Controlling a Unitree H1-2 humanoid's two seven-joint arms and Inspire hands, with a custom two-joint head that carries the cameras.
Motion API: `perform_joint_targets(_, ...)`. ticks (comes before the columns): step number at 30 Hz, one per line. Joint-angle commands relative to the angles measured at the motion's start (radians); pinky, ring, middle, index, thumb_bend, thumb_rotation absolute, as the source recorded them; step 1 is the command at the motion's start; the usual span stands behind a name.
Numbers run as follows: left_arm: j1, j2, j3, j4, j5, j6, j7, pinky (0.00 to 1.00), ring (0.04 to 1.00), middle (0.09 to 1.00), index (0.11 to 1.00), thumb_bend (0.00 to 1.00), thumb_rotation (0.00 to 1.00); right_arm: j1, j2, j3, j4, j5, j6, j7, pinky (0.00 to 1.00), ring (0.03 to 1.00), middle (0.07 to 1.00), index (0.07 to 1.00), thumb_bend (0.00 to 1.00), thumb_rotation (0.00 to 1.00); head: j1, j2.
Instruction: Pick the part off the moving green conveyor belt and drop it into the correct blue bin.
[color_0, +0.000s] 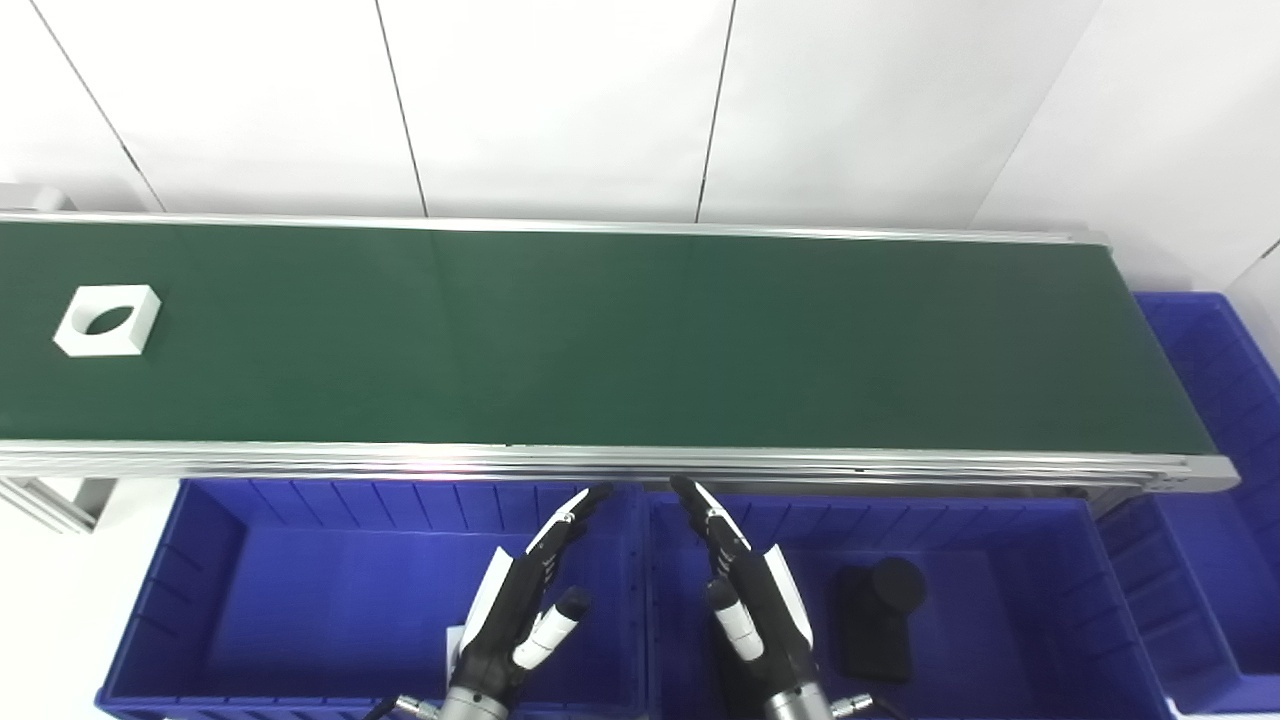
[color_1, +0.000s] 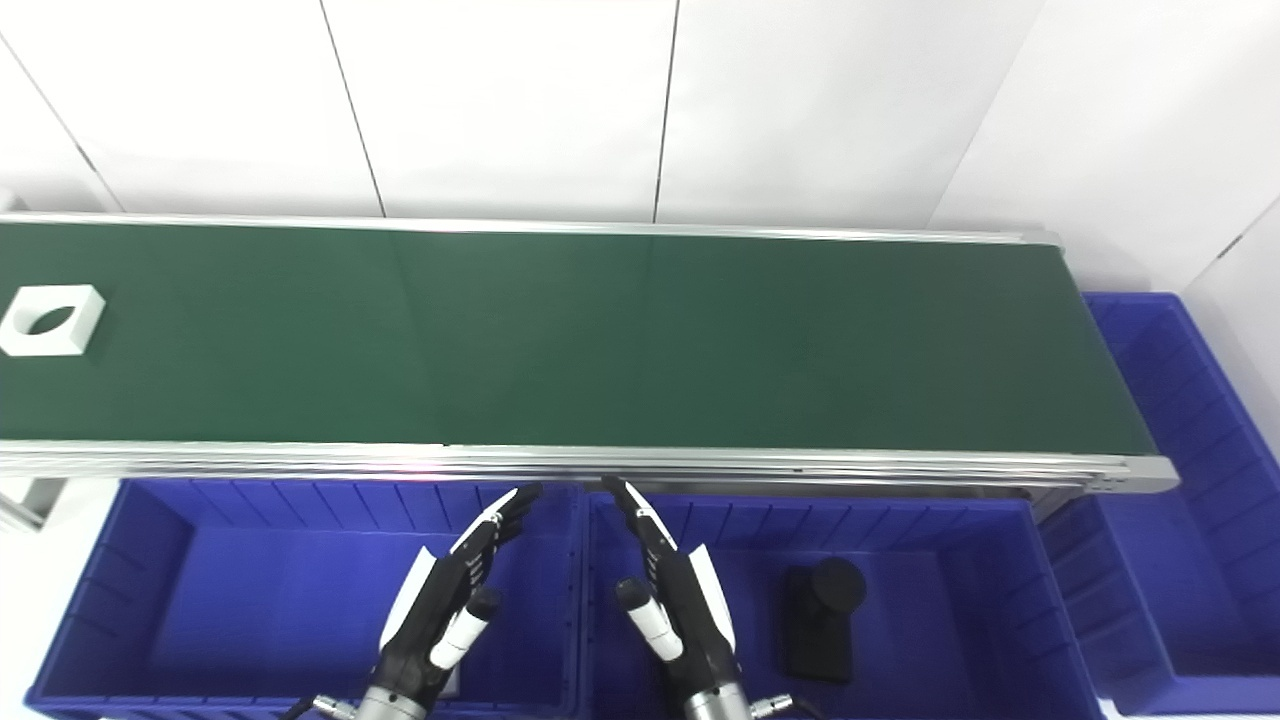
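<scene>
Black part (color_0: 880, 615) in right blue bin (color_0: 1040, 600), beside right hand (color_0: 755, 600)

conveyor belt (color_0: 640, 335) cut at the left edge, far-right blue bin (color_0: 1215, 400) cropped — partly hidden behind the belt's end

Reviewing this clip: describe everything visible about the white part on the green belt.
The white square block with an oval hole through its middle lies flat on the green conveyor belt, near its far left end, roughly midway between the belt's two metal rails. It looks like matte plastic, with straight side walls; the belt shows dark through the hole. It rests on the belt alone. Neither the left hand nor the right hand is near it; both hover open over the blue bins.
</scene>
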Motion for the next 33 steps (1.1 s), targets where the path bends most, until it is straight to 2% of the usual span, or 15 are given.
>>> perform_joint_targets(1, -0.012, -0.003, -0.004, -0.020, 0.007, -0.032, 0.017, 0.93, 0.943, 0.933, 0.885, 0.83, 1.00, -0.006, 0.011, -0.002, -0.014, 0.002, -0.051, 0.005, 0.97, 0.972, 0.953, 0.923, 0.90, 1.00, 0.000, -0.001)
perform_joint_targets(25, -0.011, -0.018, 0.012, -0.017, -0.018, -0.032, -0.011, 0.94, 0.946, 0.932, 0.884, 0.88, 1.00, 0.019, -0.001, -0.013, -0.035, -0.008, -0.051, -0.003, 0.96, 0.957, 0.934, 0.907, 0.93, 1.00, 0.001, -0.001)
perform_joint_targets(33, -0.011, -0.022, 0.018, -0.021, -0.016, -0.032, -0.018, 0.94, 0.943, 0.927, 0.879, 0.86, 1.00, 0.025, -0.001, -0.020, -0.037, -0.023, -0.051, -0.033, 0.89, 0.914, 0.888, 0.874, 0.91, 1.00, 0.003, -0.002)
